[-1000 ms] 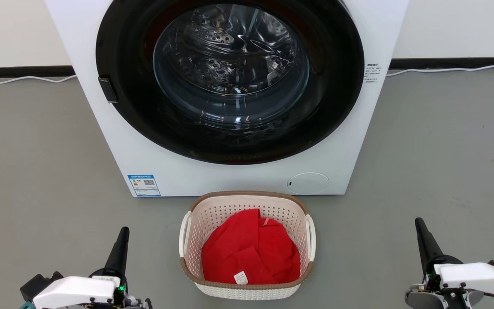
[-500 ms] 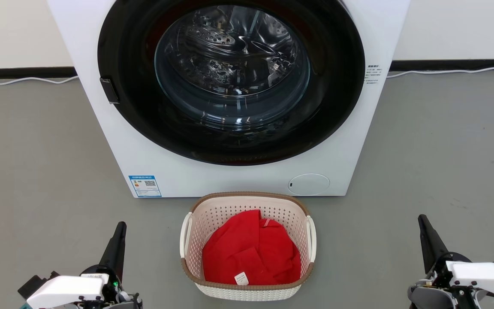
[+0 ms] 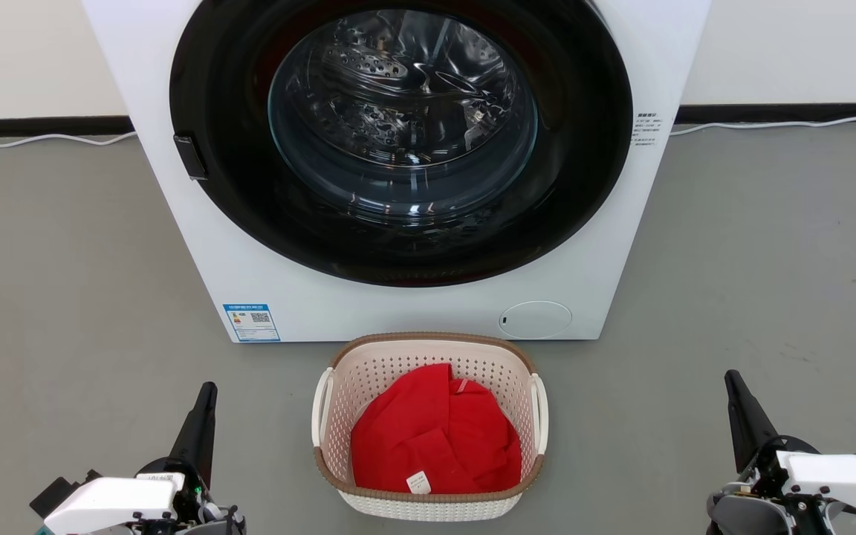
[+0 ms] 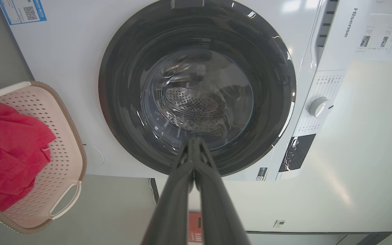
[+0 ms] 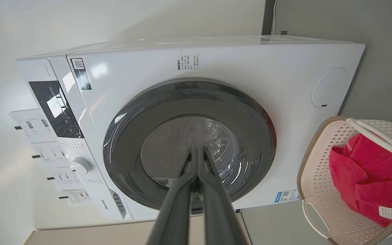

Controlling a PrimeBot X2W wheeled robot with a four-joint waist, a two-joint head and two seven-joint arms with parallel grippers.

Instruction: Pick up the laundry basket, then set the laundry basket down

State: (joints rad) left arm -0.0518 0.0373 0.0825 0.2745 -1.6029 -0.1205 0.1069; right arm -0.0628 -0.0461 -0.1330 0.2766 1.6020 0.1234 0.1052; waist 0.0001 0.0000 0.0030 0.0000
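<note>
The laundry basket (image 3: 425,507) sits upright on the grey floor (image 3: 101,297) at my 12 o'clock, a red cloth (image 3: 435,438) heaped inside. My left gripper (image 3: 207,388) has its fingers pressed together on nothing, with the basket well apart at its 3 o'clock. My right gripper (image 3: 730,375) is just as closed and empty, with the basket at its 9 o'clock. This fits either a basket waiting to be lifted or one already set back down, and I can't judge which. Any grasp would call for both hands to spread and close in on the white side handles (image 3: 318,405). The washing machine (image 3: 599,282) stands close at the basket's 12 o'clock; I can't tell if they touch. Bare floor lies at its 3 and 9 o'clock.
</note>
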